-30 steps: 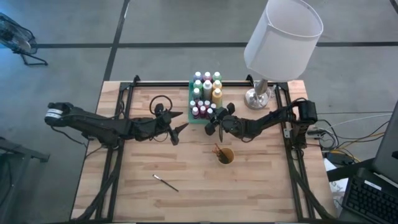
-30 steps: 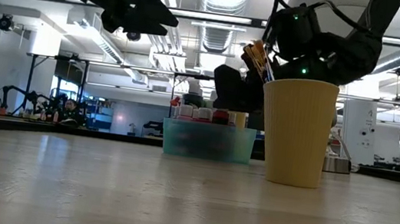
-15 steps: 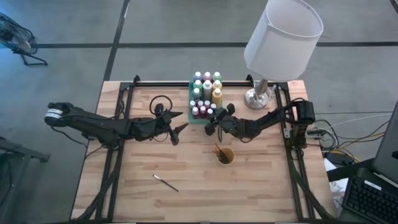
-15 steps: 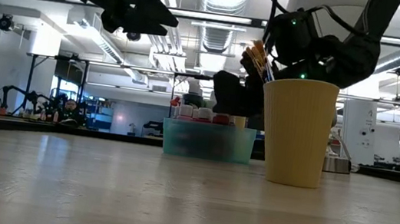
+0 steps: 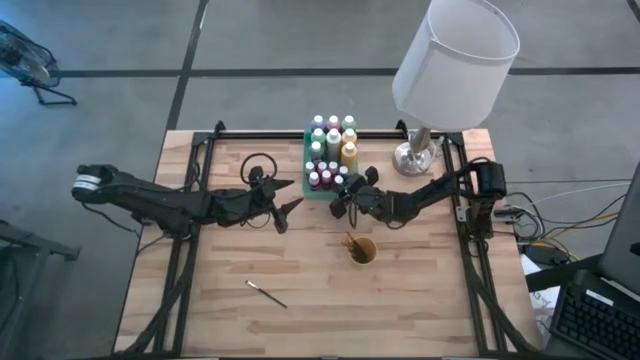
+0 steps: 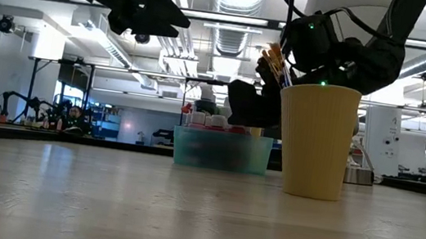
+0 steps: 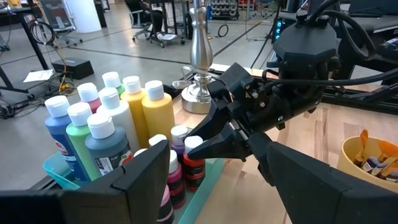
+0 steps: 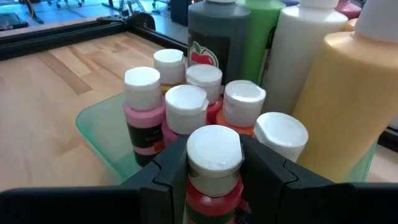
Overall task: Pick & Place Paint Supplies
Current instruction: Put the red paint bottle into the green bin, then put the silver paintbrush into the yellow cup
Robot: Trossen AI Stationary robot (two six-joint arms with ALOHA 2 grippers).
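Right wrist view: the right gripper point(image 8: 214, 163) has its two fingers point(image 8: 163, 163) clamped either side of a small red paint bottle point(image 8: 214, 171), white cap up, at the near corner of the green tray point(image 8: 93, 121).
Change: almost nothing over the last second (the right arm barely shifts toward the tray and the jaw gap holds steady), so I judge the grasp is made and the bottle is about to be placed or let go, though I can't tell which.
Bottle crowd: pink, red and white-capped small bottles point(image 8: 144, 112) stand packed just beside it, with tall yellow, white and green ones behind.
High view: left gripper point(image 5: 285, 200) hovers over bare table just beside the tray's left edge, fingers spread wide, carrying nothing.
From above: one loose paintbrush point(image 5: 266, 293) lies well apart on the near table, and the orange cup point(image 5: 362, 250) already holds brushes.
Left wrist view: shows the right arm's jaws from the side, reaching into the tray's small bottles.
Low view: cup point(image 6: 315, 140) blocks only part of the right arm; bottle caps just peek over the tray point(image 6: 221, 149).
Lamp: stands beyond the tray point(image 5: 455, 60), clear of both arms.
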